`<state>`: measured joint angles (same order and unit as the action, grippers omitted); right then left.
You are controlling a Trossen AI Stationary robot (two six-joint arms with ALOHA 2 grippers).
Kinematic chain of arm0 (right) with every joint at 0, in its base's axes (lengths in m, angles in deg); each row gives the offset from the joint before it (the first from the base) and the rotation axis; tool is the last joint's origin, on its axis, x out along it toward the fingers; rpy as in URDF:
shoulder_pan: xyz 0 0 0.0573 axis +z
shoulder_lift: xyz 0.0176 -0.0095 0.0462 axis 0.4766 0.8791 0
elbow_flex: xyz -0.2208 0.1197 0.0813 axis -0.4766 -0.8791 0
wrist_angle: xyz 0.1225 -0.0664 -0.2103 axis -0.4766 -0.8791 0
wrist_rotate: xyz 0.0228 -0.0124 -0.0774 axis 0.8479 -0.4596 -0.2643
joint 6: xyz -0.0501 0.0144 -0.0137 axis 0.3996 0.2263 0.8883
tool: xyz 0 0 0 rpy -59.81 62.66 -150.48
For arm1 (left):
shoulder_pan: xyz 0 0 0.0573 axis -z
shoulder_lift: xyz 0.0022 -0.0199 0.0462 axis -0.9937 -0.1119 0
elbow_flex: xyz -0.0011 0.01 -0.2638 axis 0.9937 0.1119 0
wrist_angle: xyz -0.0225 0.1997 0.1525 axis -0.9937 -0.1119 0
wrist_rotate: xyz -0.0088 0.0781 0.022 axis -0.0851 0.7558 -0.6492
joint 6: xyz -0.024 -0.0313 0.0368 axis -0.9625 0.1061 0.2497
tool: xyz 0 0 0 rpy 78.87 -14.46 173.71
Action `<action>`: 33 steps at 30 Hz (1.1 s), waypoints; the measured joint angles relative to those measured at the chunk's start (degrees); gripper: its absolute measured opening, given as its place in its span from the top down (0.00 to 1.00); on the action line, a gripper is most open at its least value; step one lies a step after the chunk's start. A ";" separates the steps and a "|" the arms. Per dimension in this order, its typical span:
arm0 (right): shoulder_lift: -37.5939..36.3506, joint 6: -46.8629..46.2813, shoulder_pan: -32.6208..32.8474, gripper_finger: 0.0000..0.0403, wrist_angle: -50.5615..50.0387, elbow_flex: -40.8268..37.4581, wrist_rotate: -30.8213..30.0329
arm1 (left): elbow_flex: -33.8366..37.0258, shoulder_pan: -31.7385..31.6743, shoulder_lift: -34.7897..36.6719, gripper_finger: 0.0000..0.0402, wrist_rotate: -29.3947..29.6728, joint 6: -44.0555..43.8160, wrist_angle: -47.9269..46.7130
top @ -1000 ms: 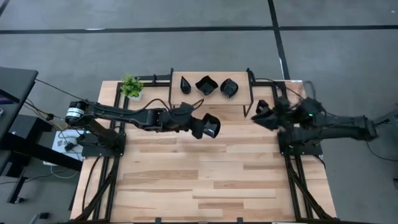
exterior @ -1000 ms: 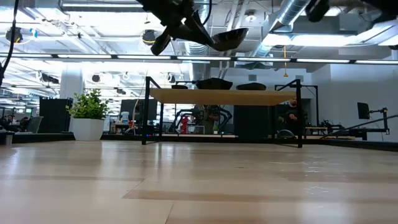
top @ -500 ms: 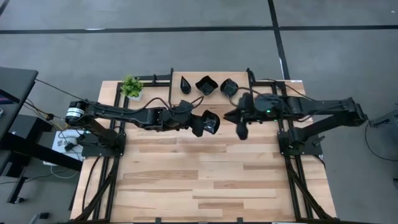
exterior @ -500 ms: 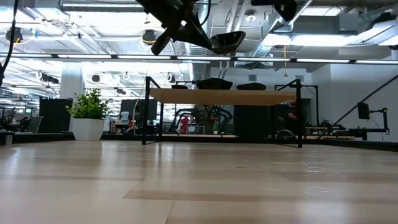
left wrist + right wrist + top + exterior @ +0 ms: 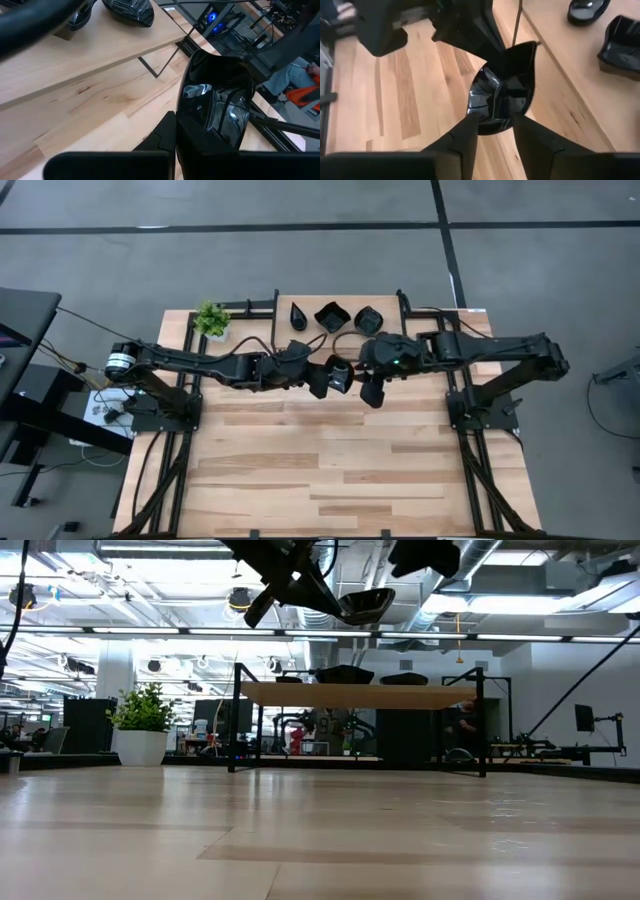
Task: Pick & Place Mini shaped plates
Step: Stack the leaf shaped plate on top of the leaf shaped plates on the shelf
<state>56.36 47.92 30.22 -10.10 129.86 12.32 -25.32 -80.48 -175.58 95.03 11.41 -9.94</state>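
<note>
High above the table's middle, a glossy black mini shaped plate (image 5: 338, 375) with a pointed end hangs in my shut left gripper (image 5: 322, 378). The low view shows the plate (image 5: 366, 605) near the top, sticking out from the left gripper (image 5: 318, 592). My right gripper (image 5: 496, 120) has come in from the right and is open. Its fingers are still just short of the plate's free end (image 5: 492, 117). Three more black plates (image 5: 332, 316) rest on a raised shelf (image 5: 320, 340). My left gripper pinches the plate at the rim of one end (image 5: 181, 142), between its two fingers (image 5: 162, 135). It comes from the table's left, slanting a little downward. The plate is lifted clear, far above the tabletop, its pointed end (image 5: 534, 46) away from the right gripper.
A wooden shelf on a black frame (image 5: 360, 695) stands at the table's far edge. A small green plant (image 5: 211, 318) sits at the far left corner. Bare wooden tabletop (image 5: 330, 470) stretches across the near half.
My right gripper has swung from the table's far right toward the left, close to the plate in the left gripper, and has tipped downward. The left gripper and its plate have kept still.
</note>
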 joint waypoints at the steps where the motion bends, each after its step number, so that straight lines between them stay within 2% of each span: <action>1: 0.69 0.00 0.00 0.68 -0.51 0.63 -0.05 | 0.00 0.00 0.00 0.99 -0.01 0.02 0.00; 6: 3.51 1.11 0.00 0.64 -4.64 3.98 -3.56 | 0.00 0.02 0.00 0.99 -0.01 0.01 0.02; 12: 7.00 3.32 0.15 0.67 -8.13 8.29 -8.18 | 0.00 0.02 0.00 0.99 -0.01 0.00 0.02; 21: 11.09 4.46 0.11 0.72 -9.56 11.40 -8.38 | 0.00 0.02 -0.07 0.99 0.23 0.02 -0.02; 33: 11.16 4.28 0.09 0.79 -8.36 11.58 -9.17 | 0.00 0.02 -0.07 0.99 0.21 0.00 0.77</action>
<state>67.52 52.21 30.31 -18.46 141.45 3.15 -25.32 -80.46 -175.65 95.23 11.41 -9.17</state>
